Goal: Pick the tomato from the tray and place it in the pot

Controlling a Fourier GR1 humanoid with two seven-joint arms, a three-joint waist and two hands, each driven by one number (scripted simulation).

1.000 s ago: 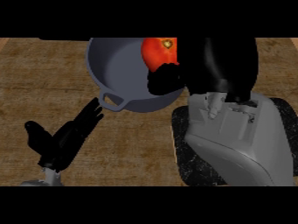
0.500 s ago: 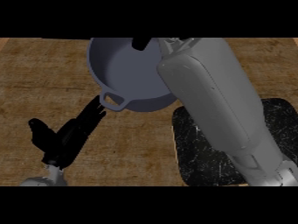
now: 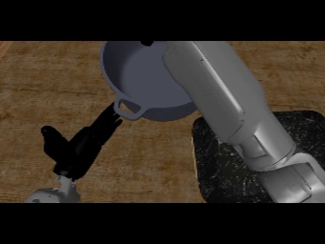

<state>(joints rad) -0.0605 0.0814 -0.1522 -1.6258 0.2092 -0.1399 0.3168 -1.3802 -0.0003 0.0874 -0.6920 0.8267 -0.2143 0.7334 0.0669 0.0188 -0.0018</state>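
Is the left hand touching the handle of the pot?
Cannot tell. In the head view the left hand points straight fingers at the pot handle; the fingertips meet its outline, but no contact or gap shows plainly.

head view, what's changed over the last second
The right forearm has swung forward across the pot, so the right robot hand and the tomato it held a second ago are now out of sight. The pot, the dark tray and the open left robot hand beside the pot's handle stayed put.
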